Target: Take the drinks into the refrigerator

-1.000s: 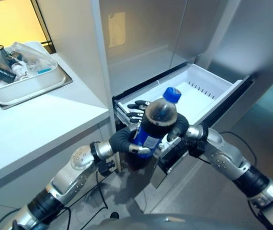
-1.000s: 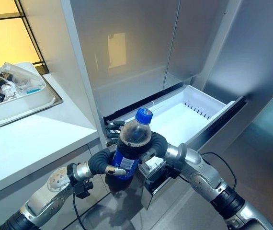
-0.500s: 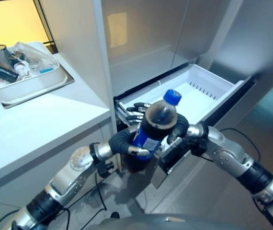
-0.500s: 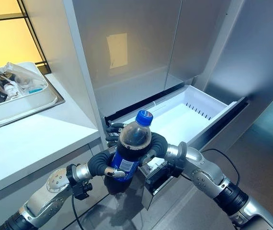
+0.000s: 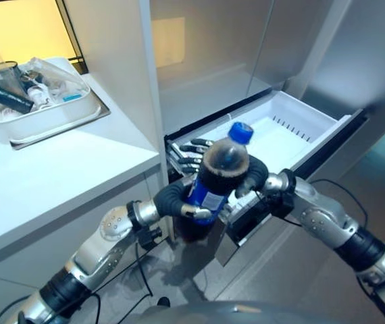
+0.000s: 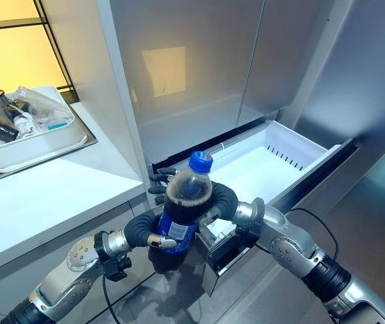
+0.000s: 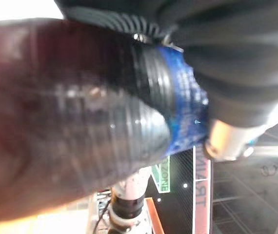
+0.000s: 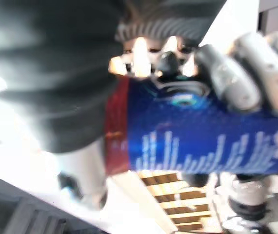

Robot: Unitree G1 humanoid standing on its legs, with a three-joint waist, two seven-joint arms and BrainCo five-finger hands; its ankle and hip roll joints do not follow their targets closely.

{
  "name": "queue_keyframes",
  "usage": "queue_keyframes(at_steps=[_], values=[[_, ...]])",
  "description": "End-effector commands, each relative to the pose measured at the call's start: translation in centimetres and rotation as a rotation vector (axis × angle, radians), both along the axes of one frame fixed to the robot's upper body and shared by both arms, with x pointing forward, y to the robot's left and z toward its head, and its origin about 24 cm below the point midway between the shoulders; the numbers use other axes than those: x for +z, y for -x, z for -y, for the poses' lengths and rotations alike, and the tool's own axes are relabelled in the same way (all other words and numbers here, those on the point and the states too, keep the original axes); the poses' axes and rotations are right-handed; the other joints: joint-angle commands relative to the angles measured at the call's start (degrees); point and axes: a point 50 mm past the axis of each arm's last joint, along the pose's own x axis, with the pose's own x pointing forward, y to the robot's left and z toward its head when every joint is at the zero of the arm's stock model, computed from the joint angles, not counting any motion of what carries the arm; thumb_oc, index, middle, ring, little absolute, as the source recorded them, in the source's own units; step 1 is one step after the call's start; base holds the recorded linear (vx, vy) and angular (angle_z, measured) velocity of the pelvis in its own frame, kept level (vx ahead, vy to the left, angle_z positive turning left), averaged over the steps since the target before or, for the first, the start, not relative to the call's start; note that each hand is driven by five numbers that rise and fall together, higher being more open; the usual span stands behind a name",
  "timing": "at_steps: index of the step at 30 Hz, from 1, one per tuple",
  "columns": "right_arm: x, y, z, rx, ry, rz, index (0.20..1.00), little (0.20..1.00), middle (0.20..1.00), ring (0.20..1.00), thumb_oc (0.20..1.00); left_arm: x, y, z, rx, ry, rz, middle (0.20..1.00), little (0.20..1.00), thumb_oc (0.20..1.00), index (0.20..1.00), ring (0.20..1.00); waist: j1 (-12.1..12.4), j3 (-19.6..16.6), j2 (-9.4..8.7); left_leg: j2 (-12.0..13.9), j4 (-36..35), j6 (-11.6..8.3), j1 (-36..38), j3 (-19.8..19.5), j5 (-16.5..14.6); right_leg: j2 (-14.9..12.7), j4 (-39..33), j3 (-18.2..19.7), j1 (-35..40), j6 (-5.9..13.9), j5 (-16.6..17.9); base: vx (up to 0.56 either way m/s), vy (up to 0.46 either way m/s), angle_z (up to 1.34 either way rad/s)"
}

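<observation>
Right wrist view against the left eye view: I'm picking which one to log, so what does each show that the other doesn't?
Right wrist view alone: the blue label from very close, with silver fingers curled over it. Left eye view alone: the open white drawer, the white counter and a tray of clutter. Both: the cola bottle held between the left hand and the right hand.

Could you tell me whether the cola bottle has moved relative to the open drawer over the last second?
Slightly. The cola bottle stays clasped between both hands at the near left corner of the open drawer; the camera shifted too.
</observation>
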Motion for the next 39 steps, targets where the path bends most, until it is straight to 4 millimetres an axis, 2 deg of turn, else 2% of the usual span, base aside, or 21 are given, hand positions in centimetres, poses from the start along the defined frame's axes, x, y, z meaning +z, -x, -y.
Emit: queue_keyframes(at_steps=[1, 15, 25, 26, 27, 39], values=[[3.9, 3.9, -4.2, 0.293, -0.240, 0.080, 0.200, 0.200, 0.200, 0.200, 0.200, 3.6, -2.0, 1.1, 0.022, 0.102, 0.195, 0.200, 0.200, 0.200, 0.200, 0.200, 0.3, -0.6, -1.51, -1.5, 0.5, 3.74, 1.0, -2.8, -5.3, -0.9, 5.2, -3.3, -0.8, 1.32, -3.5, 0.00, 0.000, 0.00], [3.8, 4.0, -5.0, 0.297, -0.280, 0.054, 0.200, 0.200, 0.200, 0.200, 0.200, 3.4, -2.1, 1.1, 0.038, 0.099, 0.192, 0.200, 0.200, 0.200, 0.200, 0.200, 0.4, -0.7, -1.15, -1.4, 0.6, 3.84, 1.2, -2.4, -5.5, -1.0, 5.5, -3.0, -0.9, 1.36, -3.8, 0.00, 0.000, 0.00], [3.6, 3.8, -4.9, 0.276, -0.290, 0.038, 0.200, 0.200, 0.200, 0.200, 0.200, 3.4, -2.0, 1.0, 0.045, 0.113, 0.178, 0.200, 0.200, 0.200, 0.200, 0.200, 0.4, -0.7, -1.12, -1.3, 0.5, 3.77, 1.3, -2.5, -5.6, -1.0, 5.4, -3.1, -0.7, 1.28, -4.0, 0.00, 0.000, 0.00], [3.5, 3.7, -4.7, 0.262, -0.291, 0.039, 0.200, 0.200, 0.200, 0.200, 0.200, 3.3, -2.0, 0.9, 0.048, 0.117, 0.172, 0.479, 0.479, 0.479, 0.479, 0.479, 0.3, -0.7, -1.11, -1.3, 0.6, 3.76, 1.4, -2.5, -5.6, -1.0, 5.4, -3.2, -0.6, 1.29, -4.0, 0.00, 0.000, 0.00], [3.5, 3.5, -4.6, 0.253, -0.290, 0.037, 0.200, 0.200, 0.200, 0.200, 0.200, 3.2, -2.0, 0.9, 0.051, 0.122, 0.162, 1.000, 1.000, 1.000, 1.000, 1.000, 0.4, -0.7, -1.10, -1.3, 0.6, 3.77, 1.4, -2.5, -5.6, -1.0, 5.4, -3.2, -0.5, 1.24, -4.0, 0.00, 0.000, 0.00], [3.0, 0.9, -2.7, 0.035, -0.367, -0.002, 0.200, 0.200, 0.200, 0.200, 0.200, 2.2, -1.7, 0.5, 0.062, 0.115, 0.099, 1.000, 1.000, 1.000, 1.000, 1.000, 0.3, -1.1, -1.18, -1.2, 0.5, 3.80, 1.5, -2.7, -5.7, -0.8, 5.1, -3.3, -0.4, 1.15, -4.1, 0.00, 0.000, 0.00]])
